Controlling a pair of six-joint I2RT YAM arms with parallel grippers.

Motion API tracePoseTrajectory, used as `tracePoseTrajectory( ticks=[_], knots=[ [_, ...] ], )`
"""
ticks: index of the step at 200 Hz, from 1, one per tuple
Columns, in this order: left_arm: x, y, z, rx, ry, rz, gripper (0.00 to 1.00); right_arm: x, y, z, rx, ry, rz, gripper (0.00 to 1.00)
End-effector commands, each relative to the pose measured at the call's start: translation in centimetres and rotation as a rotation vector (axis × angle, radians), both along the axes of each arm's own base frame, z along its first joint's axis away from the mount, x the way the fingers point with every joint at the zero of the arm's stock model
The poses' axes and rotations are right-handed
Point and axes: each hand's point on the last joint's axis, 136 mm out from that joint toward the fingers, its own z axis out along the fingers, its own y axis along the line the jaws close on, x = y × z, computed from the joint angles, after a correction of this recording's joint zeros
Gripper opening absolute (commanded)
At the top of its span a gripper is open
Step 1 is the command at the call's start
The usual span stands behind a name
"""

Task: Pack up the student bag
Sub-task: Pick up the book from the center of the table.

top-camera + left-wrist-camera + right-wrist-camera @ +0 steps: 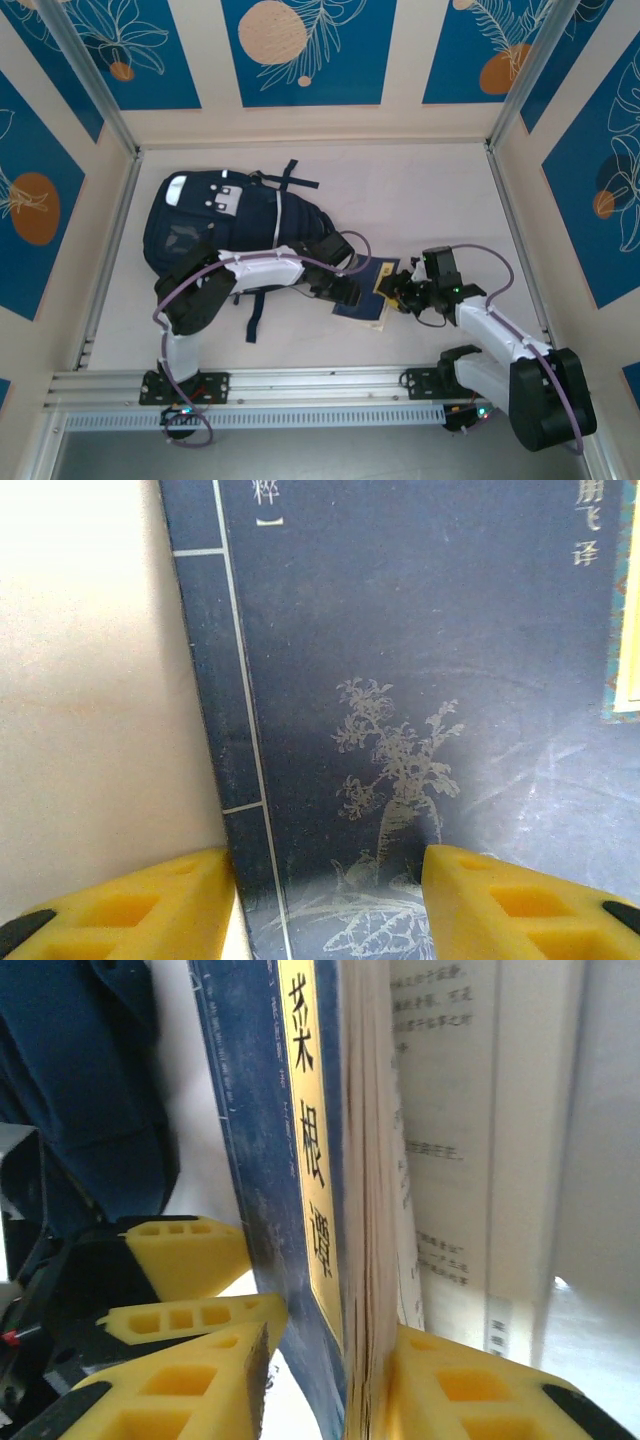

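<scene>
Striped navy fabric student bag (215, 225) lies at ten o'clock, partly hidden beneath the left arm; left gripper (325, 900) straddles the thin navy booklet (365, 291) spine with fingers apart, right gripper (325, 1380) is closing around its open-side edge.

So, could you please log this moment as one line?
left tool: open, straddling book spine | right tool: closing around book edge | student bag: on table, unpacked

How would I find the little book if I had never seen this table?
Start at the big dark navy backpack lying at the table's left. Look to its right, between the two grippers: a thin navy book lies there. Unlike the backpack, it is small and flat, with a yellow title strip and a pale plant drawing on its cover.
</scene>
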Motion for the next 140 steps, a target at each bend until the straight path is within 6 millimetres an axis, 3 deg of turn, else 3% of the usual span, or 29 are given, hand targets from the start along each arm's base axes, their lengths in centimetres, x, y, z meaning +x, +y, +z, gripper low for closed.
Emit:
tracePoseTrajectory(
  ticks=[1, 54, 75, 140],
  knots=[
    [-1.7, -0.4, -1.9, 0.000, 0.052, -0.037, 0.52, 0.4, 1.2, 1.2, 0.085, -0.020, 0.018, 0.31],
    [-1.1, 0.5, -0.3, -0.009, 0.014, -0.016, 0.51, -0.5, 0.0, -0.6, -0.030, 0.011, 0.038, 0.07],
    [-0.8, 1.7, 0.9, 0.000, -0.013, -0.010, 0.56, -0.8, -0.1, -0.4, -0.045, -0.005, 0.063, 0.00],
    [-1.6, 4.7, 4.4, -0.128, 0.011, 0.082, 0.77, -1.3, 2.1, 4.0, 0.151, -0.210, 0.158, 0.00]
  ],
)
